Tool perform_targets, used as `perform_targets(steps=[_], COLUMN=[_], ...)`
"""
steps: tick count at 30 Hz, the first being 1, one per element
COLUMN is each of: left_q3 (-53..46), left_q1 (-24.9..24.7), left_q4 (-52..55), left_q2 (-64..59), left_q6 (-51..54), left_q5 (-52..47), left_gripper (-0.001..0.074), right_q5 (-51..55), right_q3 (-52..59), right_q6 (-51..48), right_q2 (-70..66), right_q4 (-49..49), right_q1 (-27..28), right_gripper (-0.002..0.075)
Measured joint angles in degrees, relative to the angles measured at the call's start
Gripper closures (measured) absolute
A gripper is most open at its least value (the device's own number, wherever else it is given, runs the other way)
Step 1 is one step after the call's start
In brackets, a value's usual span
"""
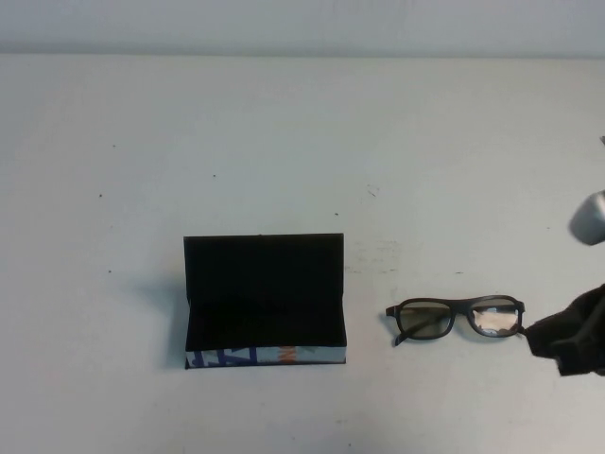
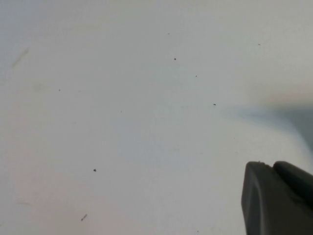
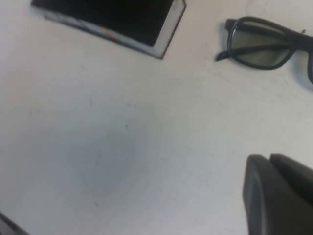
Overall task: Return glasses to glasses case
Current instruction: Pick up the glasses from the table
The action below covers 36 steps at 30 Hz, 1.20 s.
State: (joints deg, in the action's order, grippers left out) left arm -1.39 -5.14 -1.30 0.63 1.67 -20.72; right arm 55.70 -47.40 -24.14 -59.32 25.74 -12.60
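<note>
The glasses case (image 1: pixel 263 270) stands open at the table's centre-left, black inside, lid upright at the back, with its blue, white and orange printed front facing me. The dark-framed glasses (image 1: pixel 458 305) lie on the table to its right, arms folded. My right gripper (image 1: pixel 553 336) is at the right edge, its tip by the right end of the glasses. In the right wrist view its fingers (image 3: pixel 259 169) are shut and empty, with the glasses (image 3: pixel 257 51) and case (image 3: pixel 117 14) apart from them. My left gripper (image 2: pixel 273 164) is shut over bare table and is out of the high view.
The pale table (image 1: pixel 284 142) is bare around the case and glasses. A grey part of the right arm (image 1: pixel 588 218) shows at the right edge.
</note>
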Motion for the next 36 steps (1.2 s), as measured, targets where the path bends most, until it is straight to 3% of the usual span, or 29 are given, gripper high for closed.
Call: perform_targets(steps=[4, 7, 11, 14, 22, 36], left_q3=[0.0, 0.0, 0.0, 0.0, 0.0, 0.0], left_q1=[0.0, 0.0, 0.0, 0.0, 0.0, 0.0], left_q4=[0.0, 0.0, 0.0, 0.0, 0.0, 0.0], left_q2=[0.0, 0.0, 0.0, 0.0, 0.0, 0.0], left_q6=[0.0, 0.0, 0.0, 0.0, 0.0, 0.0], left_q5=[0.0, 0.0, 0.0, 0.0, 0.0, 0.0], left_gripper=[0.074, 0.074, 0.074, 0.074, 0.074, 0.074], right_q5=[-0.96, -2.84, -3.83, -2.72, -1.83, -3.76], right_q3=[-3.75, -6.47, -9.9, -12.12, -16.28, -22.12], right_q6=[-0.77, -4.09, -16.25, -27.49, -42.17, -51.88], right_q2=[-7.41, -12.47, -18.3, -22.41, -31.35, -39.8], right_q4=[-9.2, -14.57, -16.64, -16.91, -18.46, -22.23], right_q1=[-7.77, -10.66, -11.02, -11.02, -10.81, -10.45], right_gripper=[0.0741, 0.074, 0.072, 0.066, 0.0381, 0.034])
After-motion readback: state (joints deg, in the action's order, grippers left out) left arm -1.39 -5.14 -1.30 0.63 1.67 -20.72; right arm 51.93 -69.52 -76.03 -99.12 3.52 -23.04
